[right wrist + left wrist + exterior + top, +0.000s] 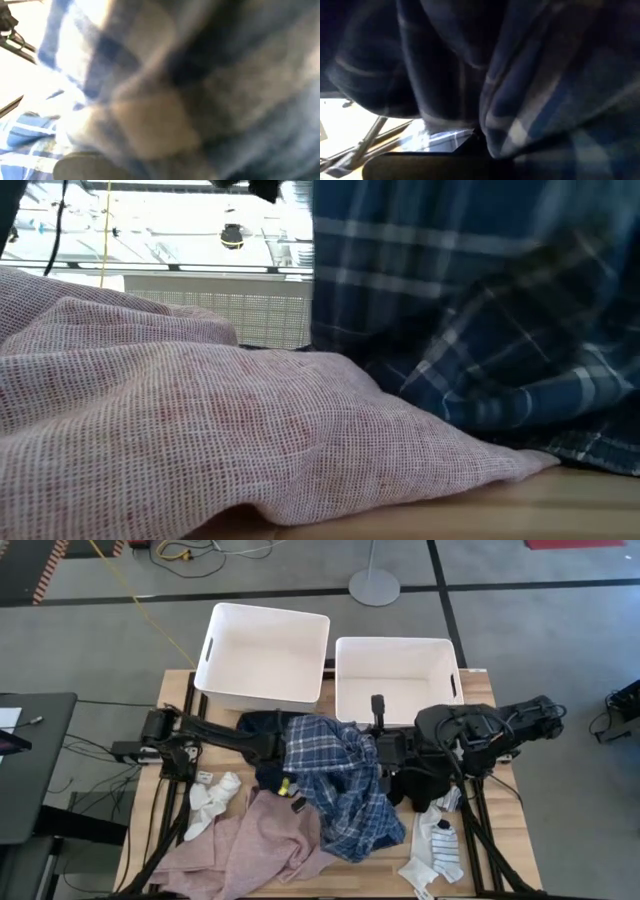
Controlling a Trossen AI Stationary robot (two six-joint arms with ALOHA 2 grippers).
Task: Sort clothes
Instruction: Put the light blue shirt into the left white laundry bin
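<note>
The blue-white plaid shirt (pixel 340 780) is bunched up at the table's middle and hangs down from above in the low view (pixel 470 310). My left gripper (pixel 278 752) is at its left side and my right gripper (pixel 385 750) at its right side, both buried in the cloth. The pink shirt (pixel 265 840) lies flat at the near left, partly under the plaid hem. The navy top (pixel 262 723) lies behind my left gripper. The black garment (pixel 415 785) lies under my right arm. White socks (pixel 212 802) lie at the left, striped socks (pixel 438 845) at the near right. My left gripper is shut on the plaid shirt's left part (pixel 470 90), coming level from the table's left. The cloth covers the fingers, so the hold does not show. The shirt hangs slack below. My right gripper is shut on the plaid shirt's right part (pixel 165 90), coming level from the table's right. The cloth wraps over the fingers and hides the place of contact. The shirt's lower hem (pixel 590 450) rests on the table.
Two white bins stand at the far edge, one at the left (pixel 215 640) and one at the right (pixel 345 680). Bare wood shows along the table's near right corner (pixel 500 860). Cables and a stand base lie on the floor beyond.
</note>
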